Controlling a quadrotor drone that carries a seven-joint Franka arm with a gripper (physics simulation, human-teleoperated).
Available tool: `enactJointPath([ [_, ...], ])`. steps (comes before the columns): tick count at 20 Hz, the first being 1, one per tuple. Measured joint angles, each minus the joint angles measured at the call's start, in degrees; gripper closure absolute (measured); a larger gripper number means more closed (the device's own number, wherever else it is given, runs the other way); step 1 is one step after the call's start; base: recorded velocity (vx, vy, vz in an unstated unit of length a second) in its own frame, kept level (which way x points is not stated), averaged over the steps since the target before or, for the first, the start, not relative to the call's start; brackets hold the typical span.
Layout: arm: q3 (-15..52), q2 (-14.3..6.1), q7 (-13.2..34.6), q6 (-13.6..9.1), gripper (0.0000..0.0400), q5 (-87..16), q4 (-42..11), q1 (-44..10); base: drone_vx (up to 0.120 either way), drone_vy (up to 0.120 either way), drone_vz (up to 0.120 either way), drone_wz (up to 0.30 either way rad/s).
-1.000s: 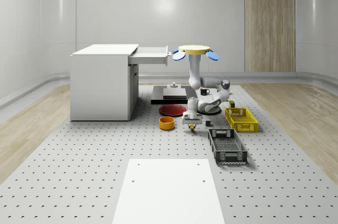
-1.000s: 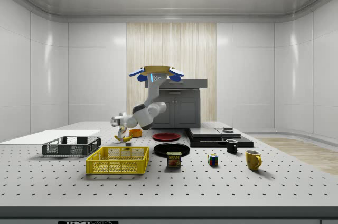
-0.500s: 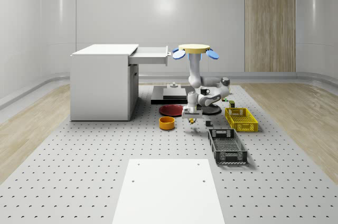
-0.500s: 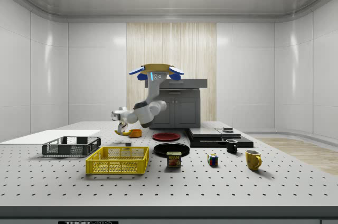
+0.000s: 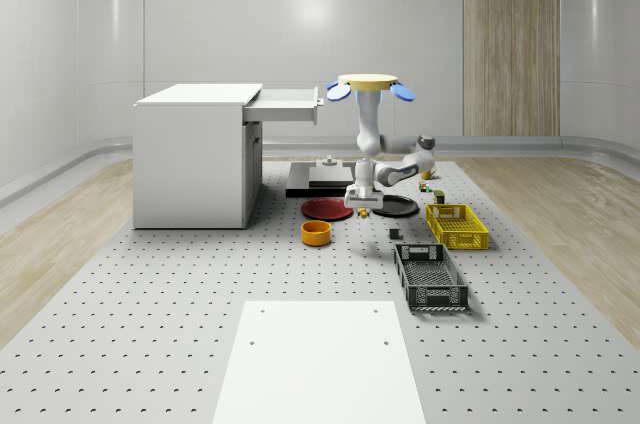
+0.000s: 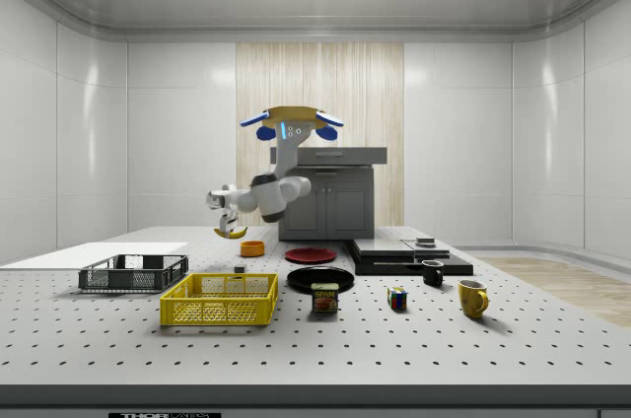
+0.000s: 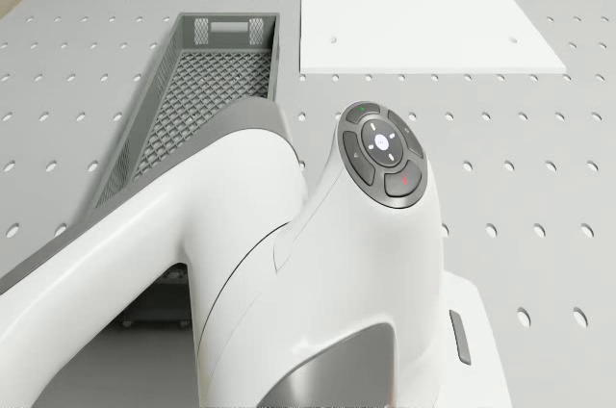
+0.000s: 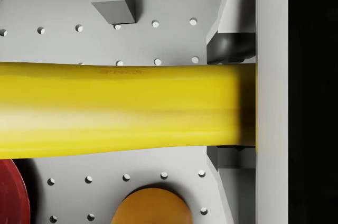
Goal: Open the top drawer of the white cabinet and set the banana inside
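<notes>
Since a second ago the gripper (image 6: 230,224) has carried the banana (image 6: 232,233) up off the perforated table (image 5: 150,324); its fingers are clamped across the fruit, to the right of the orange bowl (image 5: 316,233). The drone (image 5: 367,86) hovers at three o'clock of the white cabinet (image 5: 190,156), just off its pulled-out top drawer (image 5: 285,107). The can (image 6: 323,297) carries a label that reads SPAM.

We see the white cabinet (image 5: 195,156) standing on the grey floor. Its top drawer (image 5: 285,104) is pulled out and open. The yellow banana (image 8: 121,109) is long and smooth. It is up in the air, off the floor, held sideways between the fingers. It hangs lower than the top drawer, off to the drawer's open side, near the cabinet.
</notes>
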Motion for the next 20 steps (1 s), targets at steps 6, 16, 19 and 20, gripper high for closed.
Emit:
enactJointPath([
  [6,-0.34,-0.22,-0.01,0.08,0.0207,-0.39,-0.05,0.02,-0.120,0.000,0.120,0.000],
  [16,-0.46,-0.58,-0.09,0.37,0.0207,-0.63,-0.06,0.10,-0.120,0.000,0.120,0.000],
  [19,-0.47,-0.68,-0.10,0.47,0.0207,-0.68,-0.05,0.12,-0.120,0.000,0.120,0.000],
  [20,-0.47,-0.71,-0.11,0.50,0.0207,-0.69,-0.05,0.13,-0.120,0.000,0.120,0.000],
])
